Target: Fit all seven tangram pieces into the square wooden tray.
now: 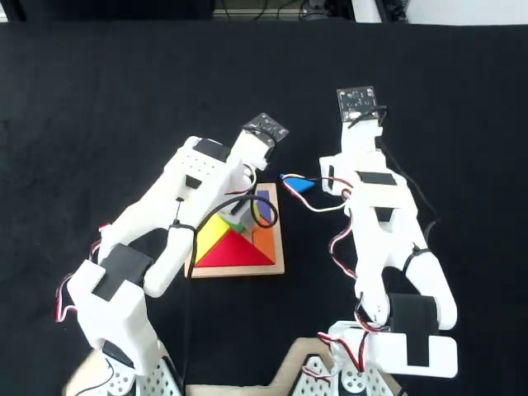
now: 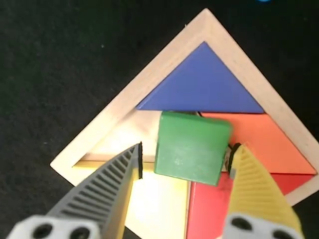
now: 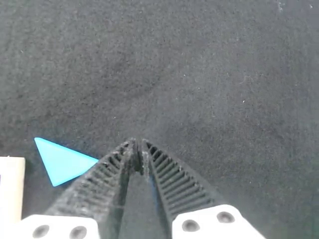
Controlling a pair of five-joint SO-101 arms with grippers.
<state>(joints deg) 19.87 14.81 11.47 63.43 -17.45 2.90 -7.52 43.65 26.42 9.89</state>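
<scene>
Left gripper [image 2: 186,148], jaws wide, straddles the green square [image 2: 192,147] at the centre of the tray [image 2: 119,108], with a gap at one finger, while the right gripper [image 3: 135,147], closed and empty, hangs over open bench [image 3: 199,74] beside the cyan triangle [image 3: 62,159], which lies just outside the tray edge.

The left arm [image 1: 177,206] and right arm [image 1: 384,231] are white plastic shells with black motor blocks, trailed by red, white and black cables [image 1: 342,247]. A dark circuit board [image 1: 357,101] tops each wrist. The left gripper [image 2: 186,149] has ribbed fingers [image 2: 107,184], one grey and one yellow. The right gripper [image 3: 135,147] has black ribbed ones on white, screw-holed bases.
</scene>
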